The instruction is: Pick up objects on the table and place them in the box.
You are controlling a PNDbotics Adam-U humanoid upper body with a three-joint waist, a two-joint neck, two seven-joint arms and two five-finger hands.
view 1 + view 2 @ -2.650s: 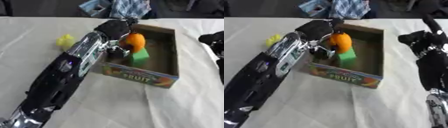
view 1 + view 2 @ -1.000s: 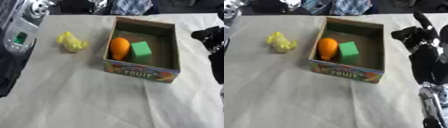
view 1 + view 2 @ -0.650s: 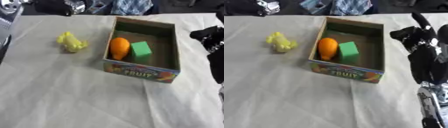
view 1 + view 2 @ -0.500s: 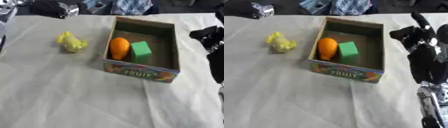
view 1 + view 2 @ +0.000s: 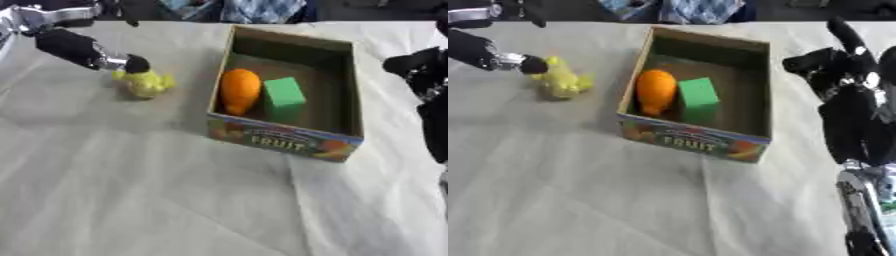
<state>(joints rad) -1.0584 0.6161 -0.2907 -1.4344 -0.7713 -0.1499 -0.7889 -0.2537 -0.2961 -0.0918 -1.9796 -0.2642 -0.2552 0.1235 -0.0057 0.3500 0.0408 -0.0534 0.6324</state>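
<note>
An open cardboard box (image 5: 341,82) printed "FRUIT" stands right of the table's centre. Inside it lie an orange rounded object (image 5: 240,90) and, to its right, a green block (image 5: 284,97). A small yellow object (image 5: 144,83) lies on the cloth left of the box. My left hand (image 5: 80,50) comes in from the upper left, with one straight black finger whose tip hovers above the yellow object. The rest of that hand is cut off by the frame's edge. My right hand (image 5: 837,67) hovers right of the box, fingers up and relaxed, holding nothing.
A white wrinkled cloth (image 5: 131,190) covers the table, with bare room in front of the box. Checked fabric (image 5: 254,9) and dark shapes lie beyond the table's far edge.
My left arm let go of the orange object in the box and swung out to the upper left. Its finger is now above the yellow object. The right hand barely moved.
</note>
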